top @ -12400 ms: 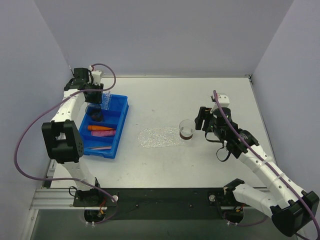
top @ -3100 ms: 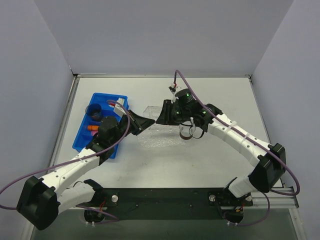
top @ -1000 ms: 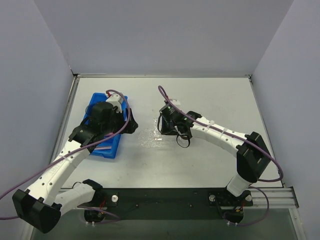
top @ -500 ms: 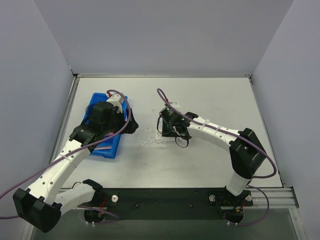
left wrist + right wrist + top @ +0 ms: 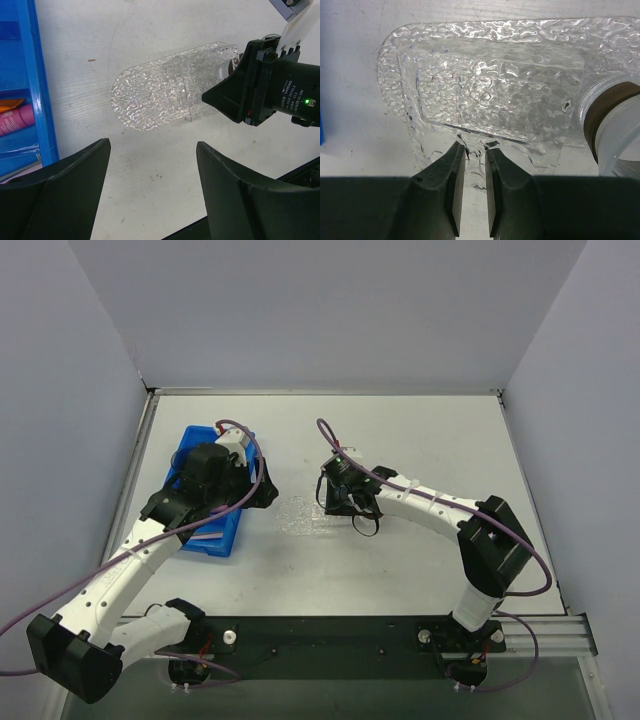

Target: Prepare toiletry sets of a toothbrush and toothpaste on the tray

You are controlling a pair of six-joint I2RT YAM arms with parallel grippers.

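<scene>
The clear bumpy tray (image 5: 300,512) lies flat in the middle of the table. My right gripper (image 5: 475,149) grips a separate clear plastic piece above it, jaws almost together with the clear plastic between them; from above it (image 5: 328,505) sits at the tray's right end. My left gripper (image 5: 152,145) hovers open and empty over bare table just short of the tray (image 5: 165,87). The orange toothpaste (image 5: 10,105) and magenta toothpaste (image 5: 15,121) lie in the blue bin (image 5: 35,75). I cannot make out the toothbrush; my left arm covers most of the bin from above.
A clear cup with a dark bottom (image 5: 612,125) stands on the tray's far end, beside my right gripper. The blue bin (image 5: 215,540) sits left of the tray. Grey walls close in the table at the back and both sides.
My right arm has moved left and down over the tray, and its gripper has closed. The left arm has moved too, and its gripper has opened wider.
</scene>
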